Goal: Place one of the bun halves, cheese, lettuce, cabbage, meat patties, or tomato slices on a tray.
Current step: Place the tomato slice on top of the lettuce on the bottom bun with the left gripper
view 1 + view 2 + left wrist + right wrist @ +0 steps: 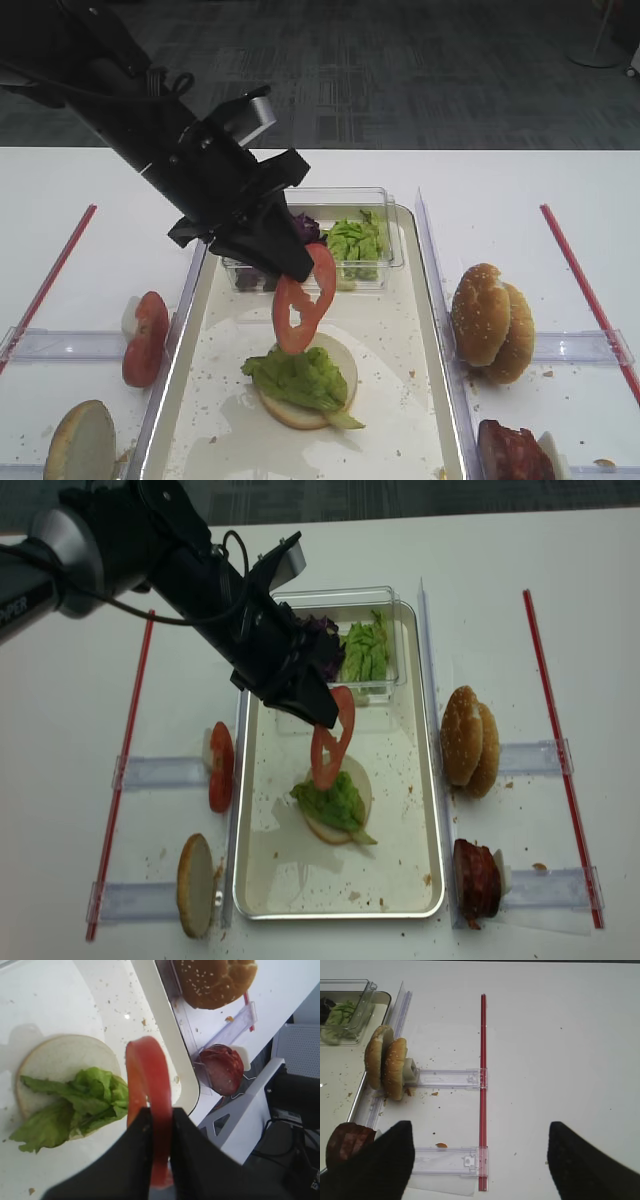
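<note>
White table, tray (425, 330); left end effector (300, 268) clamped on tomato slice (303, 300), hanging edge-up, long axis near vertical.

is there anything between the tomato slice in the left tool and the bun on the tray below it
Only the crinkly light-green lettuce leaf lying on the pale bun half. The thin red tomato slice hangs in open air above it, pinched in the left tool, over the cream-white rectangular tray.
</note>
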